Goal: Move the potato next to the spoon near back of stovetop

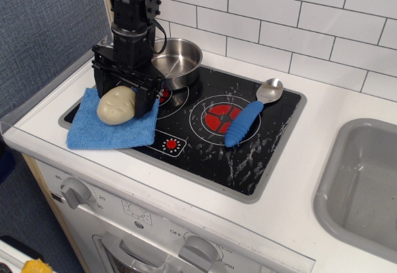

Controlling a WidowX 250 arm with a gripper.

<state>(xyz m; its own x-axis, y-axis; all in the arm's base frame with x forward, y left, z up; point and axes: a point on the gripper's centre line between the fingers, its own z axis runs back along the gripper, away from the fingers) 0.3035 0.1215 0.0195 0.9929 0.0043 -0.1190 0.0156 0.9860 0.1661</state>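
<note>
The pale beige potato (116, 105) is held between the black fingers of my gripper (122, 97), resting on the blue cloth at the front left of the black stovetop (205, 152). The gripper is shut on the potato and the arm rises straight up behind it. The spoon (251, 113), with its blue ribbed handle and silver bowl, lies slantwise on the right half of the stovetop, the bowl toward the back right corner. The potato is well to the left of the spoon, with the red burner mark between them.
A blue cloth (108, 133) lies on the stovetop's front left corner. A steel pot (173, 59) stands at the back left, right behind the arm. A grey sink (366, 180) is at the right. A white tiled wall runs along the back.
</note>
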